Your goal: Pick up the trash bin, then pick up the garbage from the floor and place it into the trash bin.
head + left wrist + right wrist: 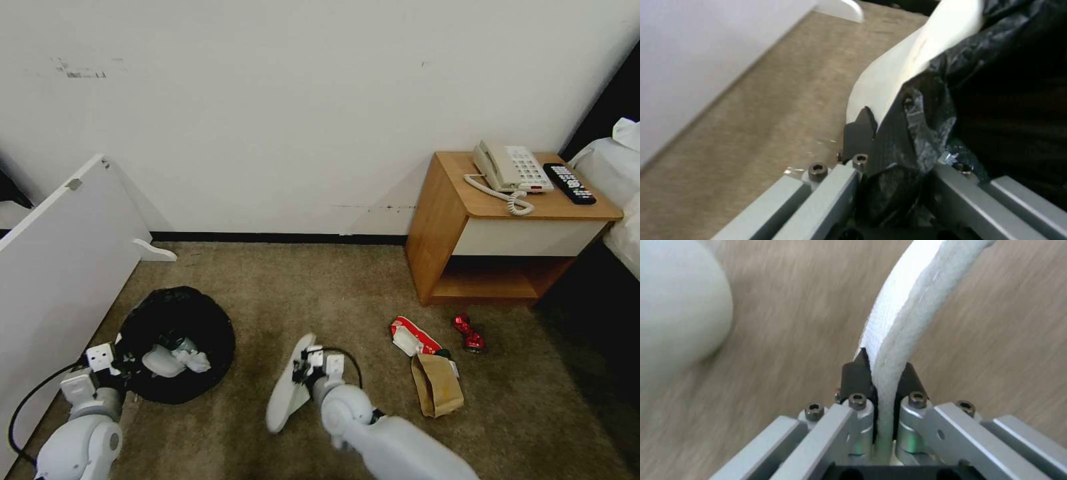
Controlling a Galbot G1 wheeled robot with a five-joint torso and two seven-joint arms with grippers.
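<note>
The trash bin, white with a black bag liner, sits low at the left above the carpet. Inside it lie a white slipper and crumpled paper. My left gripper is shut on its near rim. The left wrist view shows the left gripper clamped over the bin's white rim and the bag. My right gripper is shut on a white slipper, which hangs just right of the bin. In the right wrist view the right gripper pinches the slipper's edge. A red-white packet, a brown paper bag and a red can lie on the carpet.
A wooden nightstand at the right wall carries a phone and a remote. A white board leans along the left side. The bed's white linen is at the far right. Open carpet lies between the bin and the nightstand.
</note>
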